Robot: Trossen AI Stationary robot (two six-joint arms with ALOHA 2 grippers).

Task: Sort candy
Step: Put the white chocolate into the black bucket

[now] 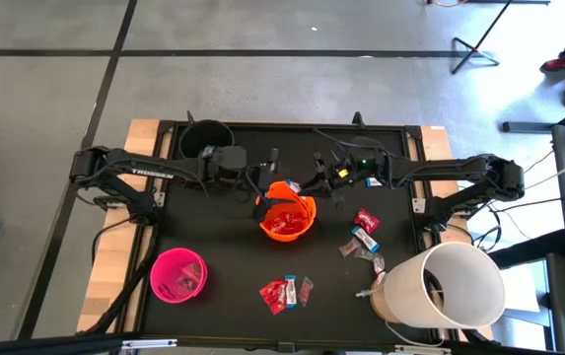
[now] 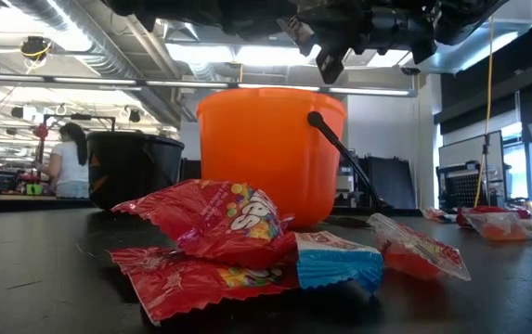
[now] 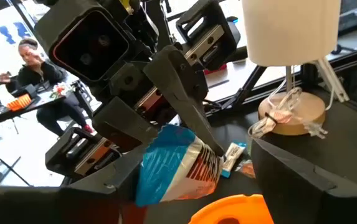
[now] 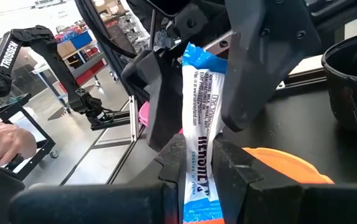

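A blue-and-white candy bar (image 4: 200, 106) hangs in the air over the far rim of the orange bucket (image 1: 287, 219). My right gripper (image 4: 198, 158), reaching in from the table's right, is shut on it. My left gripper (image 3: 184, 171) comes from the left and is open, its two fingers (image 4: 156, 87) standing on either side of the bar's free end (image 3: 169, 165). Red packets lie inside the orange bucket. More candy (image 1: 285, 293) lies on the table near the front, and another heap (image 1: 364, 240) lies to the right. My right gripper pinches the bar's near part (image 4: 198, 146) between its two fingers, one at each long side. The fingers come about level from the table's right and run along the bar, which sticks out ahead of them, lifted clear. My left gripper may touch the bar; I cannot tell.
A pink bucket (image 1: 176, 274) stands at the front left and a black bucket (image 1: 206, 138) at the back left. A lamp with a big white shade and a wooden base fills the front right corner. People sit in the room behind the table.
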